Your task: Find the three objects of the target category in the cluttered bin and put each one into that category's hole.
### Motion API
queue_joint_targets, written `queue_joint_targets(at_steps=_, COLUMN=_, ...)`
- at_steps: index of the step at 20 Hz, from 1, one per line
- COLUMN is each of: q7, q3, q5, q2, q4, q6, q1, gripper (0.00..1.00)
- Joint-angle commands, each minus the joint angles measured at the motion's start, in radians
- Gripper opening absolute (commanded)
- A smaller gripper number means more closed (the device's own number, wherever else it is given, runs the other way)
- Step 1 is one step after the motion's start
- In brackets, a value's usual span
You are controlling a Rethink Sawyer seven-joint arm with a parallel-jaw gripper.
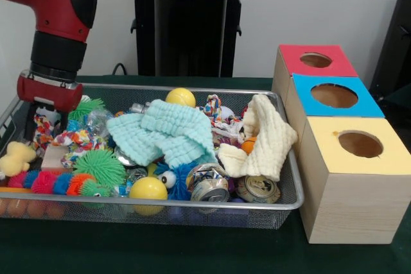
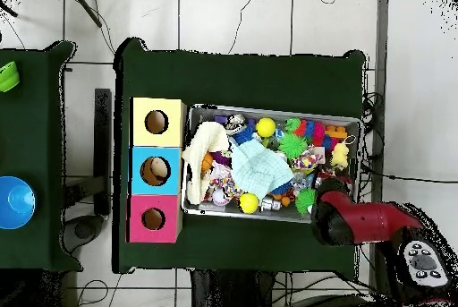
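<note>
- Search step: hand (image 1: 45, 108) low at the bin's (image 1: 292, 200) end, by the rope toy (image 1: 77, 139).
- Grip state: open, fingers partly hidden.
- Next: confirm target, lift, carry to the hole boxes (image 1: 350, 178).

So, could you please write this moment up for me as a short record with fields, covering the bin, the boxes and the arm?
bin: wire mesh tray on the green table, packed with clutter
top of pile: light blue cloth, cream cloth
balls: two yellow balls, one at the near edge, one at the far side
cans: crushed cans near the front wall
boxes: red box, blue box, yellow box, each with a round hole on top
arm: red arm lowered over one end of the bin
gripper: fingers partly hidden among the toys, open
</note>
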Motion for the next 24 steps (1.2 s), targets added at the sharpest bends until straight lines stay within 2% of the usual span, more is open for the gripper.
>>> queue_joint_targets(at_steps=1, q7=-0.051, q3=0.199, q5=-0.084, q2=-0.015, q4=-0.079, q6=0.057, q1=-0.027, gripper=1.00)
queue_joint_targets(at_steps=14, q7=-0.038, q3=0.244, q5=-0.137, q2=-0.041, q4=-0.065, q6=0.072, q1=-0.032, gripper=1.00)
queue_joint_targets(at_steps=17, q7=-0.028, q3=0.238, q5=-0.156, q2=-0.054, q4=-0.037, q6=0.052, q1=-0.032, gripper=1.00)
queue_joint_targets(at_steps=19, q7=-0.018, q3=0.214, q5=-0.166, q2=-0.045, q4=-0.046, q6=0.025, q1=-0.016, gripper=1.00)
queue_joint_targets(at_steps=24, q7=-0.012, q3=0.224, q5=-0.178, q2=-0.050, q4=-0.045, q6=0.024, q1=-0.020, gripper=1.00)
